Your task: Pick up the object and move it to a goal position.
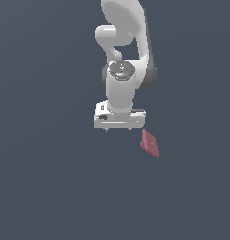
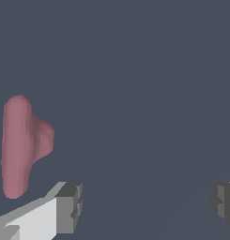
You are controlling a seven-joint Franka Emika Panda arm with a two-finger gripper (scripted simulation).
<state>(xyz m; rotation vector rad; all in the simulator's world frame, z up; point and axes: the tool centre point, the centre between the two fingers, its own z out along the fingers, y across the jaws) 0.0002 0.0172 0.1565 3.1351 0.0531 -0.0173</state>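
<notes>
Object lies outside the spread, empty fingers, nothing contains it.

Arm cropped at the exterior view's top edge; gripper fingers cut by the wrist view's border.

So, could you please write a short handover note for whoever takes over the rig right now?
Tool: open and empty, jaws spread wide in the wrist view.
Object: the pinkish-red lumpy piece lies on the dark surface, just off toward the exterior view's right of the tool; in the wrist view it sits outside the gap, beyond one finger, not touching.
Done: nothing grasped yet.
Left: line the tool up over the piece, close on it, lift, carry it to the goal. No goal marker shows in either view.
</notes>
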